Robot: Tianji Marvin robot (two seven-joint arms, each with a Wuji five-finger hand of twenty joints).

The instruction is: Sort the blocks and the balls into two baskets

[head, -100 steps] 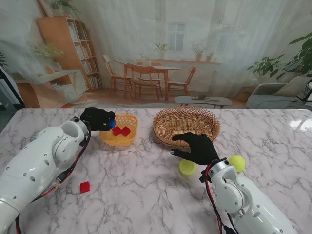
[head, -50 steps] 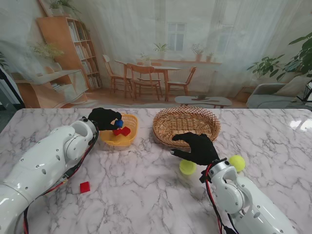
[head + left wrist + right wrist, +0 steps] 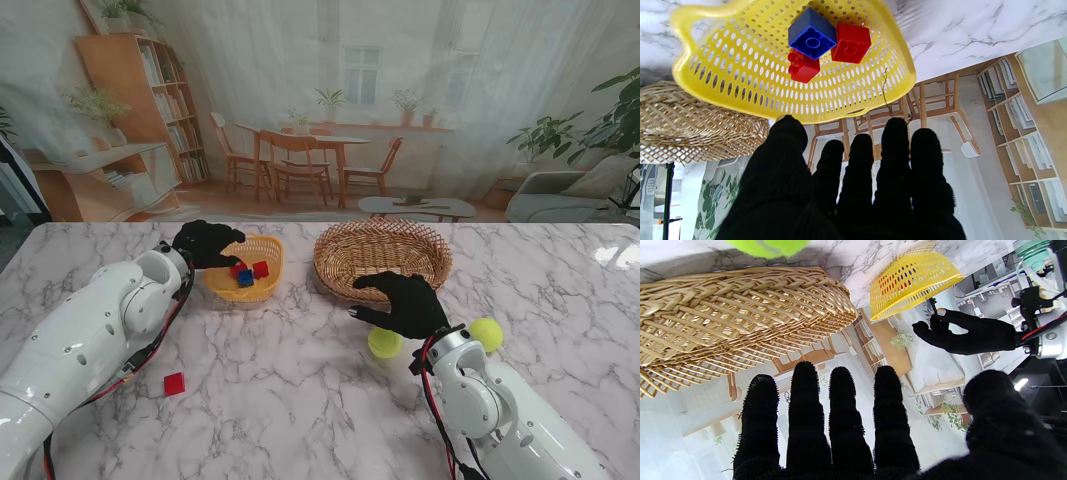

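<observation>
My left hand (image 3: 205, 243) hovers open at the left rim of the yellow basket (image 3: 262, 287), fingers spread and holding nothing. Inside the yellow basket lie a blue block (image 3: 812, 33) and two red blocks (image 3: 850, 43). Another red block (image 3: 174, 383) rests on the table near my left arm. My right hand (image 3: 405, 303) is open, palm down, over the table just in front of the wicker basket (image 3: 381, 259). One green ball (image 3: 384, 343) sits partly under that hand; a second green ball (image 3: 486, 333) lies to its right. The wicker basket looks empty.
The two baskets stand side by side at the back of the marble table (image 3: 300, 400). My left hand (image 3: 960, 333) shows beside the yellow basket (image 3: 912, 278) in the right wrist view. A printed room backdrop rises behind the table.
My left hand carried the blue block over the yellow basket, let it go and drew back to the rim. The blue block now lies among the red ones. The right hand stayed still.
</observation>
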